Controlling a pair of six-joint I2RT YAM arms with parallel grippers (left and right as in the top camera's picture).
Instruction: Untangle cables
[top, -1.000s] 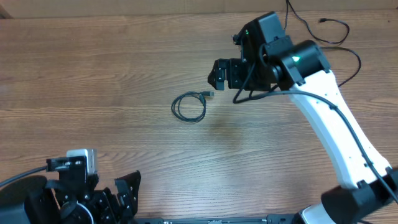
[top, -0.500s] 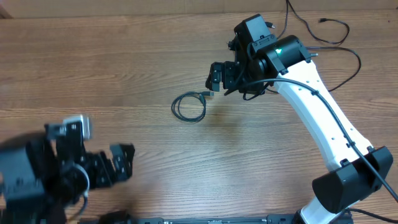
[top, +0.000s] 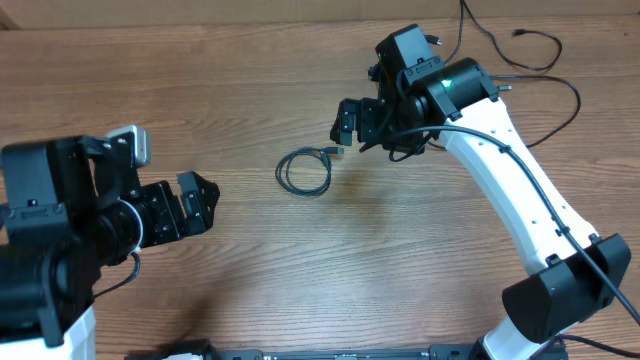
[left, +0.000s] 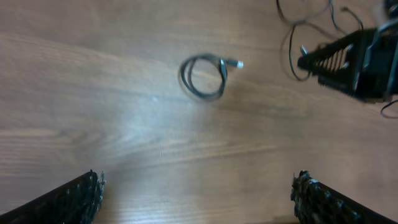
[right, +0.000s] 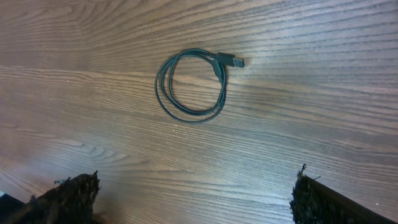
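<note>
Coiled cable (top: 304, 171) lies flat on the table (top: 200, 80). Its plug end points toward the right gripper (top: 345, 124), which is well above the table with jaws wide and empty. Left gripper (top: 205, 205) is well apart on the coil's opposite side, also spread open and holding nothing.

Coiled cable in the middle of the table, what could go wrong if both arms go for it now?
The coiled cable lies thin and flat on the table, so open jaws may slide over it or scrape the surface. The left gripper and right gripper face it from opposite sides and might collide. Loose cables behind the right arm could snag.
</note>
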